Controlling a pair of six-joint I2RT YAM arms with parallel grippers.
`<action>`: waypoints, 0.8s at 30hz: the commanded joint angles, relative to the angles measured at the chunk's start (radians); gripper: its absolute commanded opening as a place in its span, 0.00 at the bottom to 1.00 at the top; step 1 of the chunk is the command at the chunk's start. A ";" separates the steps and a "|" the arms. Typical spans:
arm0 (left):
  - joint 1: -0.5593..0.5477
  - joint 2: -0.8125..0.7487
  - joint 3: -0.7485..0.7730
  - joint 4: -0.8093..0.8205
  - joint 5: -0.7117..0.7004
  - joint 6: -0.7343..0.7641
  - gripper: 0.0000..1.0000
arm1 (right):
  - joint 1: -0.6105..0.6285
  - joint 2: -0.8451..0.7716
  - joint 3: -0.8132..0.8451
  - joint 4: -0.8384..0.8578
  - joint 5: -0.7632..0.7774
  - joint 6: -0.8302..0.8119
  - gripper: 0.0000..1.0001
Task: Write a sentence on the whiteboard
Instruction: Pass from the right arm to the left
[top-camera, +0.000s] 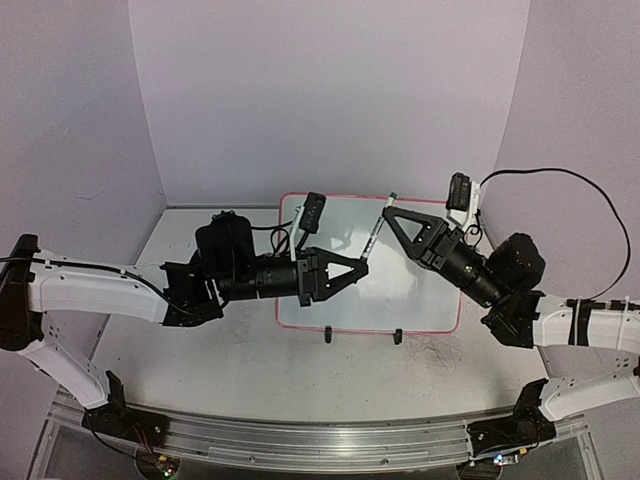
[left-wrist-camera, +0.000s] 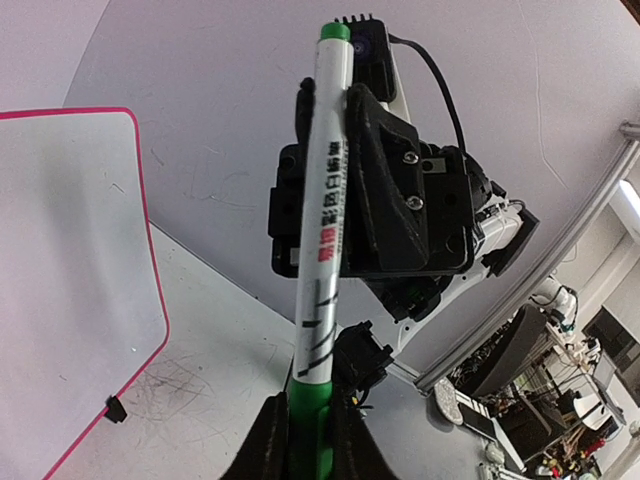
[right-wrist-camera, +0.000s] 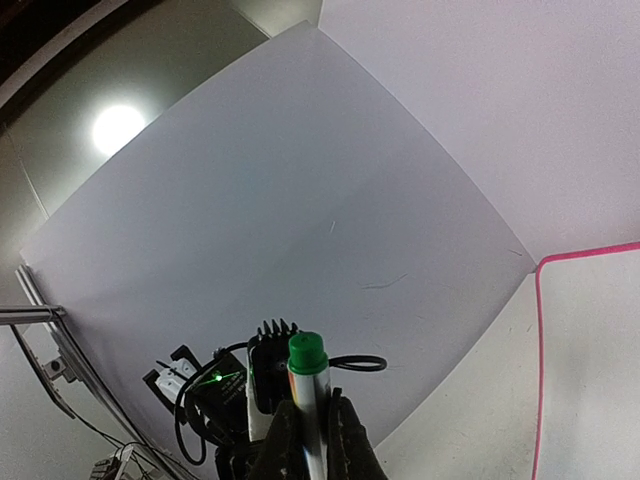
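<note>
The whiteboard (top-camera: 400, 285), glossy white with a pink-red frame, lies flat on the table behind the middle; its corner shows in the left wrist view (left-wrist-camera: 70, 260) and its edge in the right wrist view (right-wrist-camera: 600, 380). A white marker (top-camera: 377, 232) with a green cap hangs in the air above the board, held at both ends. My left gripper (top-camera: 362, 262) is shut on the marker's green cap (left-wrist-camera: 312, 400). My right gripper (top-camera: 392, 212) is shut on the marker's white barrel (right-wrist-camera: 305, 365) near its other green end, and it shows in the left wrist view (left-wrist-camera: 400, 190).
Two black clip feet (top-camera: 328, 335) (top-camera: 397, 337) sit at the board's near edge. The grey table (top-camera: 200, 350) carries scuff marks. White backdrop walls enclose the back and sides. An aluminium rail (top-camera: 300, 440) runs along the front edge. A black cable (top-camera: 560, 175) loops above the right arm.
</note>
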 joint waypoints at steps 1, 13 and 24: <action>0.007 -0.045 0.032 -0.085 -0.004 0.115 0.04 | 0.010 -0.052 0.034 -0.067 -0.010 -0.027 0.12; 0.007 -0.223 0.123 -0.760 -0.152 0.590 0.00 | 0.007 -0.210 0.249 -0.973 0.121 -0.421 0.98; 0.006 -0.156 0.238 -0.923 -0.064 0.671 0.00 | 0.007 0.113 0.609 -1.247 -0.361 -0.422 0.94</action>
